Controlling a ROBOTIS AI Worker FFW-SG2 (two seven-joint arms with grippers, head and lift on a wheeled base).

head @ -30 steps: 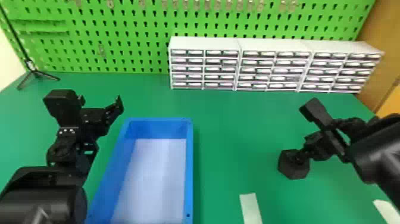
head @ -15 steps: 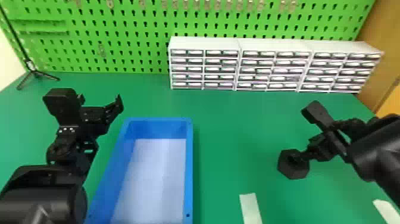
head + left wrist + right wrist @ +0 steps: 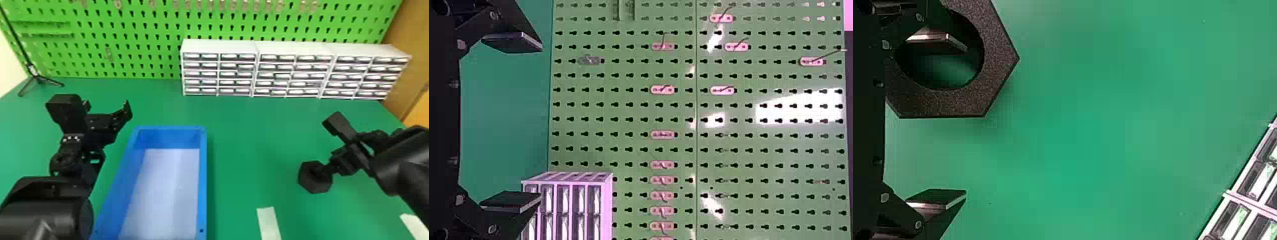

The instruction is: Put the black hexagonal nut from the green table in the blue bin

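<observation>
Awaiting grasp: black hexagonal nut (image 3: 312, 186) on desk (image 3: 255, 137), right of blue bin (image 3: 203, 178); right end effector (image 3: 962, 121) wide at nut, left end effector (image 3: 539, 122) wide; pick, drop undone.

Bin (image 3: 202, 178) on the table (image 3: 249, 137), nut (image 3: 312, 185) to its right (well apart), drawer units (image 3: 292, 76) behind

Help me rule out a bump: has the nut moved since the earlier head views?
No, it shows no shift either way: the nut keeps its place beyond and to the right of the white strip.
</observation>
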